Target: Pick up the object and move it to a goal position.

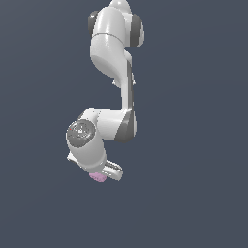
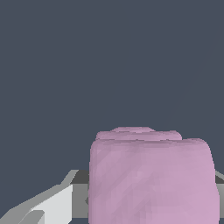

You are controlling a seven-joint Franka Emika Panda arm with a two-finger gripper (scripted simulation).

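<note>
A white Panda arm (image 1: 114, 63) hangs down from the twelve o'clock edge of the exterior view, folding at a grey-jointed elbow (image 1: 127, 127) near the centre before turning toward eight o'clock, where a round grey-capped wrist (image 1: 81, 134) faces the camera. Below it, at about six o'clock from the wrist, the pincer (image 1: 102, 174) points downward with the pale pink-lilac block (image 1: 98, 178) tucked at its tip, the block's rounded lower edge showing beneath the white housing. One finger (image 1: 114, 169) juts out at the block's three o'clock side, touching or just beside it. The wrist view is filled toward five o'clock by the block (image 2: 151, 179), with a white and grey finger (image 2: 52, 203) pressed close at its nine o'clock flank; the opposite finger is barely visible at the frame's edge. The pincer looks narrowed around the block, gripping it. All around lies flat slate-blue background, and no surface can be told apart from it.
</note>
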